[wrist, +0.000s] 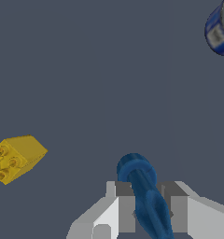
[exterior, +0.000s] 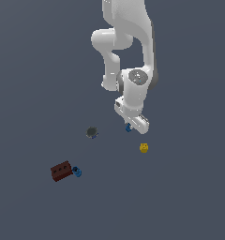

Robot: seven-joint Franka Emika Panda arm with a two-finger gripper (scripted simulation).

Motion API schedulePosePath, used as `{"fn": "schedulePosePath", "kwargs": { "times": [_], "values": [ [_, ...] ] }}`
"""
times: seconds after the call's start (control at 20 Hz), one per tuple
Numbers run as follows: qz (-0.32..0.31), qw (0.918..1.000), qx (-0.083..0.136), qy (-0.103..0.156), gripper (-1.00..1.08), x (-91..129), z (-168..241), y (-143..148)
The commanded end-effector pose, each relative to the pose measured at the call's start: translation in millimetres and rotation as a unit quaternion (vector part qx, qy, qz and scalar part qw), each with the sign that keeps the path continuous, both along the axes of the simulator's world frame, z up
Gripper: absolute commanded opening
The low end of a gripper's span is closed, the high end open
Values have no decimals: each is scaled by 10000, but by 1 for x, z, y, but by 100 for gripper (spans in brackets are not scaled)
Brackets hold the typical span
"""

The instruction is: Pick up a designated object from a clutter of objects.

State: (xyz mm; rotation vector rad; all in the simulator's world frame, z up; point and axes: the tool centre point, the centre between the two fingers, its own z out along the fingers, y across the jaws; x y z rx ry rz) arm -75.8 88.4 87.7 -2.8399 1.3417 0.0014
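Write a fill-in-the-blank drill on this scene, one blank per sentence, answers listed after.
1. The claw is closed on a narrow piece coloured ____.
2. In the exterior view, the piece with studs just below the claw is coloured ____.
3. The red-brown brick shows ____ holes in its side.
4. The chunky blue bit lies right beside the ____.

Answers: blue; yellow; two; brick
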Motion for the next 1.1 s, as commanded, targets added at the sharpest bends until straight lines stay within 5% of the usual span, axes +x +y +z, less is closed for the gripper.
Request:
{"fn": "schedulePosePath", "kwargs": {
  "times": [0.0,1.05],
  "values": [
    [0,10000,6,-2,-100,9,16,-9],
    [1,10000,9,-2,-100,111,187,-103]
  ]
}}
